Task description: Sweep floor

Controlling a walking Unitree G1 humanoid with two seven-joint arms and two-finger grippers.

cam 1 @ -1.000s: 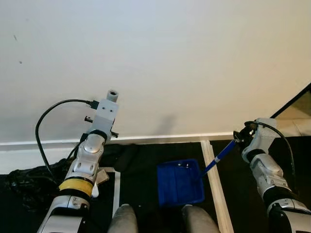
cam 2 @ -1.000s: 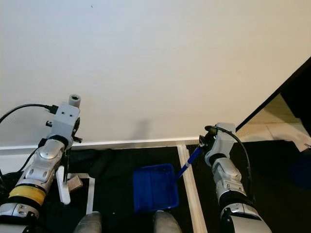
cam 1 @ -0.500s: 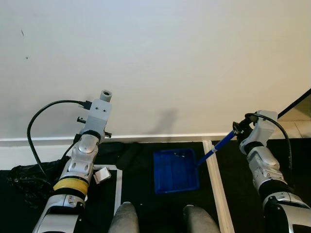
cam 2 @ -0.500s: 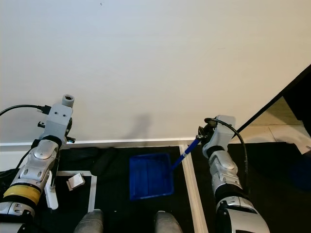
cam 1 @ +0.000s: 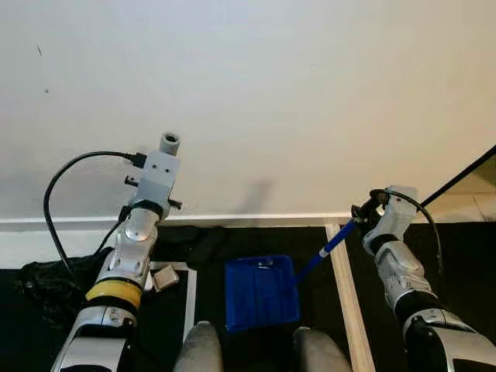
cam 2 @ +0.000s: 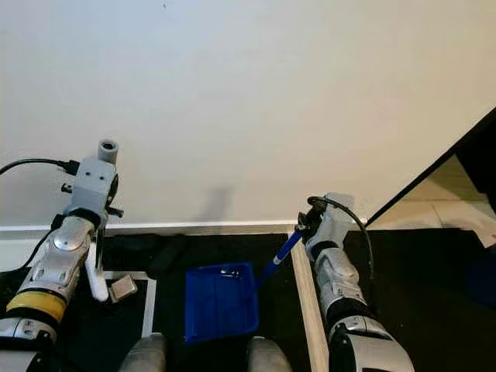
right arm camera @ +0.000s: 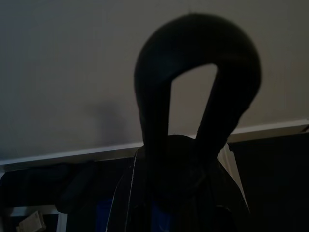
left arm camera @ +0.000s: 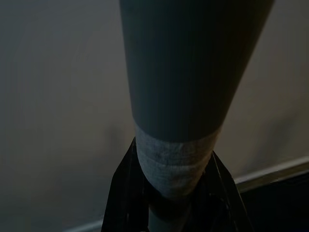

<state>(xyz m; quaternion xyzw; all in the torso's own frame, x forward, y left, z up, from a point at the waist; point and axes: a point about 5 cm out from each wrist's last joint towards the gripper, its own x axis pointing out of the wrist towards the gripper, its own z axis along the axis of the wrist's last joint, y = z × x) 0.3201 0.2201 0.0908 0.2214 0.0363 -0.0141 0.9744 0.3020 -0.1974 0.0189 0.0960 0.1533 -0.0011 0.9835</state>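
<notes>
A blue dustpan (cam 1: 262,293) lies on the black floor mat just ahead of my feet. Its blue handle (cam 1: 329,246) runs up to my right gripper (cam 1: 363,214), which is shut on it; the handle's black loop end (right arm camera: 193,72) rises past the gripper in the right wrist view. My left gripper (left arm camera: 174,203) is shut on a grey broom handle (left arm camera: 183,96) wrapped in pale tape, and the white lower shaft (cam 2: 95,273) hangs down beside my left forearm. A small pale scrap of debris (cam 1: 164,277) lies on the mat left of the dustpan, close to the shaft.
A white wall with a baseboard (cam 1: 248,221) stands close in front. White tape lines (cam 1: 191,302) and a pale wooden strip (cam 1: 342,287) cross the black mat. A black crumpled bundle (cam 1: 39,283) lies at the far left. Tiled floor (cam 2: 457,213) shows at the right.
My right arm has swung left, bringing the dustpan left and nearer to my feet. The left arm with the broom has barely shifted; the scrap stays put.
</notes>
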